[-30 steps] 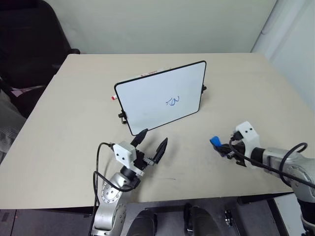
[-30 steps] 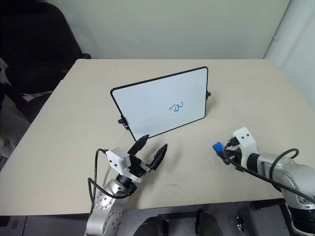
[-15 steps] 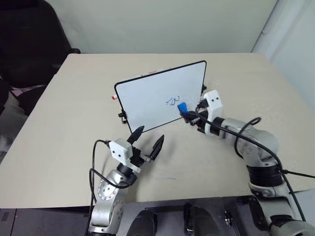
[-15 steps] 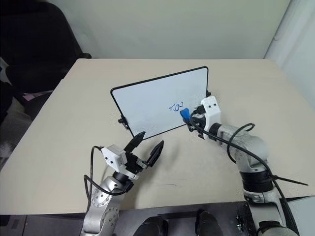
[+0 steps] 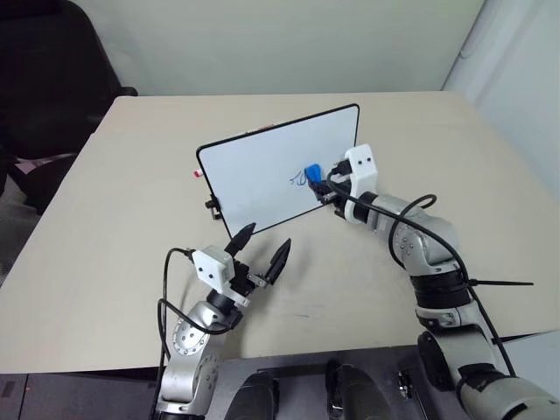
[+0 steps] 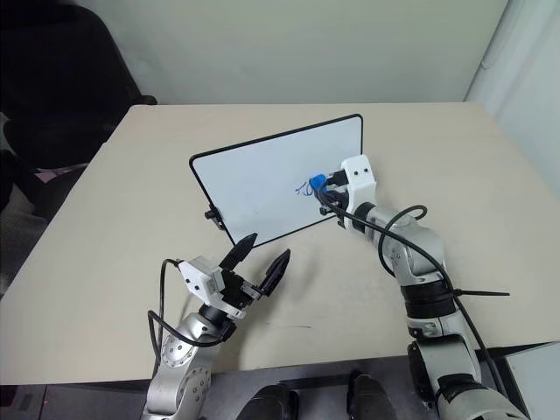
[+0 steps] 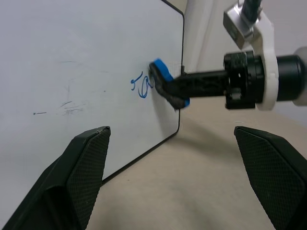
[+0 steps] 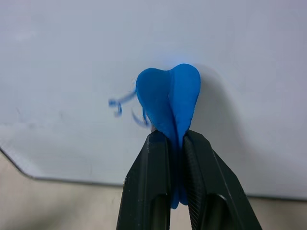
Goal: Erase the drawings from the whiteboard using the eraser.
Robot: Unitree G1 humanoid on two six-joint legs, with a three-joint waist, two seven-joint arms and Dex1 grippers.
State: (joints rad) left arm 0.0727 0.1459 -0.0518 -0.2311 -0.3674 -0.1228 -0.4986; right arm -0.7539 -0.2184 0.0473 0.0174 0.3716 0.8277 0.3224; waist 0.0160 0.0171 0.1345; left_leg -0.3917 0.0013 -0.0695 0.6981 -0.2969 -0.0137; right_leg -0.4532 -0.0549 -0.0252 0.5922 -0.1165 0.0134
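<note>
Two right fingers (image 8: 168,182) pinch eraser (image 8: 169,96) near whiteboard (image 5: 254,175) edge; left fingers (image 5: 282,259) spread

A beige desk (image 5: 131,175) with rounded corners stands against a plain pale wall (image 5: 280,44). A black chair (image 5: 44,79) sits at its far left corner, and a pale curtain or panel (image 5: 516,70) hangs at the right. The light is even and soft.
</note>
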